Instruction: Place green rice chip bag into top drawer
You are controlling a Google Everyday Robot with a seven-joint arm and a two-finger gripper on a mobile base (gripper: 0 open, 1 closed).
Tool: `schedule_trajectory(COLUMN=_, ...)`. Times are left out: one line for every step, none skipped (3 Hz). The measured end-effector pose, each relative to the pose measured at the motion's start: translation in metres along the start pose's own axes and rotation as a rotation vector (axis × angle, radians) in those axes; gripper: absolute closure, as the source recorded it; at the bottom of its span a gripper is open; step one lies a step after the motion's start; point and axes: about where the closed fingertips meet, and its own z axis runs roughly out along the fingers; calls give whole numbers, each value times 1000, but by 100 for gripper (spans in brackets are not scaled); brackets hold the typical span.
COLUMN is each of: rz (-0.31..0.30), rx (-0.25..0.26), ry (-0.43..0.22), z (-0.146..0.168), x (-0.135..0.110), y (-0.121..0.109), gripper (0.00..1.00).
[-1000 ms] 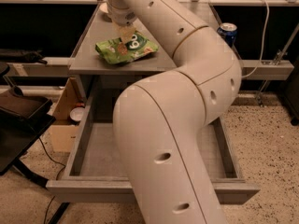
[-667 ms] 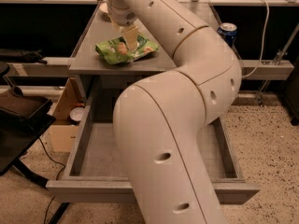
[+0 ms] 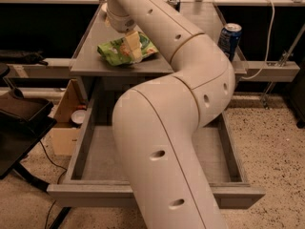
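The green rice chip bag [image 3: 119,51] lies crinkled on the grey table top, near its front edge. My gripper [image 3: 133,47] reaches down from the long cream arm and is right on the bag's middle, covering part of it. The top drawer [image 3: 97,151] stands pulled wide open below the table, its inside bare where it shows. My arm's thick lower links cross in front of the drawer and hide its middle. Its front panel [image 3: 81,193] is nearest the camera.
A blue drink can [image 3: 229,39] stands on the table's right edge, and a dark can [image 3: 174,3] at the back. A cardboard box [image 3: 64,120] sits on the floor to the left of the drawer. A black object [image 3: 21,120] juts in at far left. A white cable [image 3: 267,56] hangs at right.
My gripper has come down from just above the bag onto the bag's middle. The bag, the drawer and the cans have not moved.
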Motion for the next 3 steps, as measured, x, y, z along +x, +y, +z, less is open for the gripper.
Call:
schedule_trajectory(rz=0, rx=0, ry=0, z=0, x=0, y=0, gripper=18)
schedule_trajectory(rz=0, rx=0, ry=0, z=0, x=0, y=0, gripper=41)
schedule_trajectory(rz=0, rx=0, ry=0, z=0, x=0, y=0, gripper=65)
